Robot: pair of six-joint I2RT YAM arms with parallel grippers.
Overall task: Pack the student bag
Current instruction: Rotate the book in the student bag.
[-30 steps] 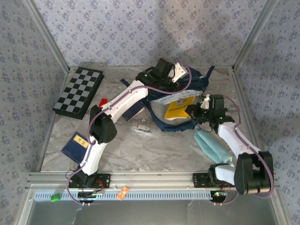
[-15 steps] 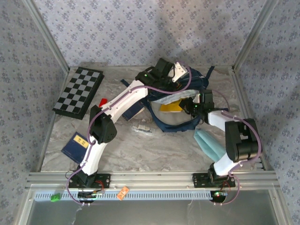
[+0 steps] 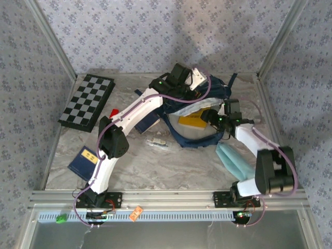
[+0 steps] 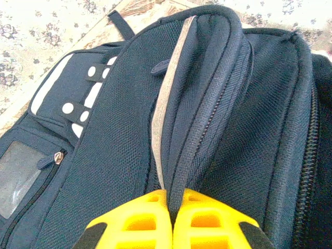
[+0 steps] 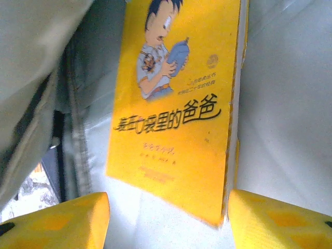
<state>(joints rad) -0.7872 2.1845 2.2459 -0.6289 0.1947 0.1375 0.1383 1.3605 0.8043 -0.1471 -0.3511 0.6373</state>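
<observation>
Top view: on the marbled table [image 3: 135, 166], enclosed by floral-papered walls [image 3: 155, 31], the student bag [image 3: 220, 93] lies far centre; left wrist view: the left gripper [image 4: 171, 199] clamps its opening edge; right wrist view: the right gripper [image 5: 168, 212], gripping a second ago, now stands wide, with the yellow book [image 5: 176, 104] released inside the bag.

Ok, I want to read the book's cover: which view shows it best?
Right wrist: the book lies close up, cartoon boy and title clear. The top view gives a small yellow patch inside the bag.
</observation>
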